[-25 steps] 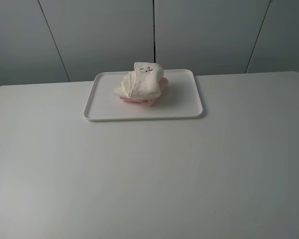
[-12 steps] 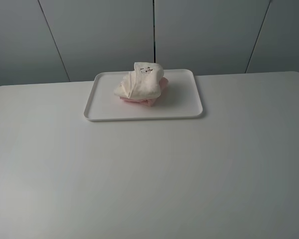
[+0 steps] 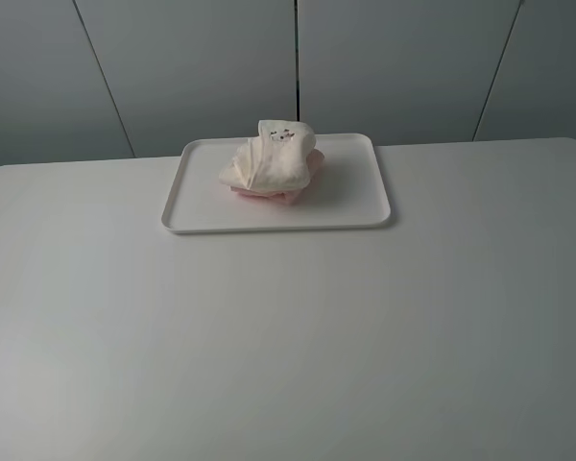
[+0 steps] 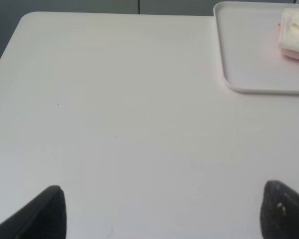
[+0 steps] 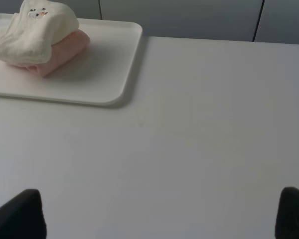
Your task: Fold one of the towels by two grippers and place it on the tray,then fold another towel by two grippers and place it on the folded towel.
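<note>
The white tray (image 3: 365, 192) stands at the table's far middle. On it lies the folded pale pink towel (image 3: 286, 196), mostly covered by the folded cream-white towel (image 3: 269, 158), whose small embroidered mark faces up. Both arms are out of the exterior high view. In the left wrist view my left gripper (image 4: 162, 214) is open over bare table, well short of the tray (image 4: 239, 64) with the cream-white towel (image 4: 295, 31) and pink towel (image 4: 294, 54) on it. My right gripper (image 5: 162, 214) is open too, empty, set back from the tray (image 5: 109, 64) holding the cream-white towel (image 5: 32, 27) and pink towel (image 5: 60, 52).
The white table (image 3: 288, 327) reaches from the tray toward the near edge, with grey wall panels (image 3: 298, 58) behind its far edge. A rounded table corner (image 4: 27, 17) shows in the left wrist view.
</note>
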Robot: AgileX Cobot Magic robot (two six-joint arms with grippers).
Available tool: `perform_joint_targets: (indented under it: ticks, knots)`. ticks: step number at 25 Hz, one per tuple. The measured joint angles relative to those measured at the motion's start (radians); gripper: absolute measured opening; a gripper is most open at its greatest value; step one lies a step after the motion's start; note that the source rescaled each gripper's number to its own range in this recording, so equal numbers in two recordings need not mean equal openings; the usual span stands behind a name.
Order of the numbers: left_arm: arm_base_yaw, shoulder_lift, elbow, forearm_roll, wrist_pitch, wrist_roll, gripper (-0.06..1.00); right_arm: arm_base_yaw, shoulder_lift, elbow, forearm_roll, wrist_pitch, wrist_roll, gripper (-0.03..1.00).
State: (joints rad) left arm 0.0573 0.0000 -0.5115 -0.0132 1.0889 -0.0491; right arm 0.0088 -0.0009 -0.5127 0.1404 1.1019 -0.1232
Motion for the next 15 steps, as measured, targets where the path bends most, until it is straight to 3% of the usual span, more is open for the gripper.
perform_joint_targets:
  ticks: [15]
  knots:
    - [0.0, 0.0, 0.0, 0.0, 0.0, 0.0, 1.0, 0.0, 0.0, 0.0, 0.0, 0.0, 0.0, 0.99]
